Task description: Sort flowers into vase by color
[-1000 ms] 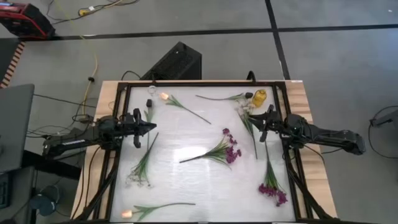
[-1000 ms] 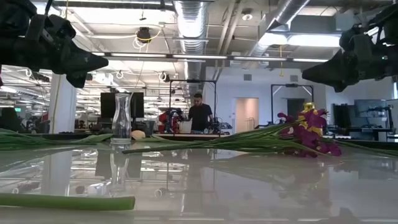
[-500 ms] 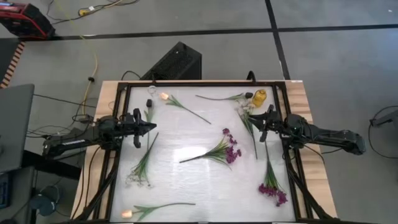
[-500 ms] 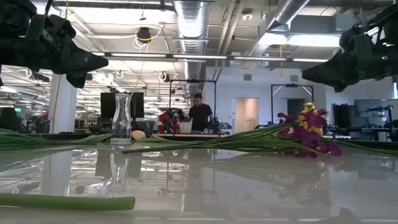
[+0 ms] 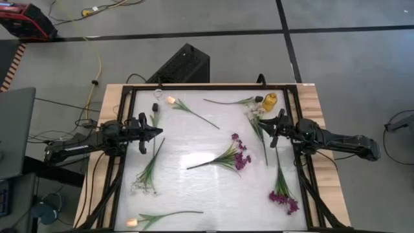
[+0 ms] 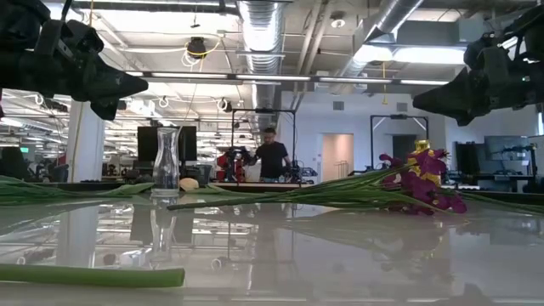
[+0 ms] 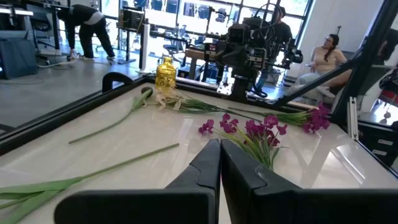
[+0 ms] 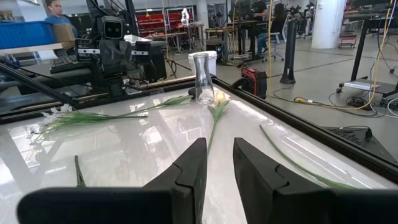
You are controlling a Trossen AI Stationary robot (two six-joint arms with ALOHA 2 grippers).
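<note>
Table (image 5: 194,139): glossy white top, flowers scattered all over it.
Left gripper (image 5: 159,132): up off the table at the left edge, fingers pinched together, nothing in them.
Right gripper (image 5: 273,129): up off the right edge, fingers a bit apart, holding nothing.
Purple flowers (image 5: 236,154): one bunch mid-table, another (image 5: 284,199) near the front right.
White sprig (image 5: 145,181): front left.
Tulip bud (image 5: 172,100): back left, just beside the clear vase (image 5: 157,92).
Yellow vase (image 5: 270,99): back right corner.

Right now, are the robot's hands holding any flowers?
Left gripper: shut, holding nothing, above the table.
Right gripper: open, holding nothing, above the table.
</note>
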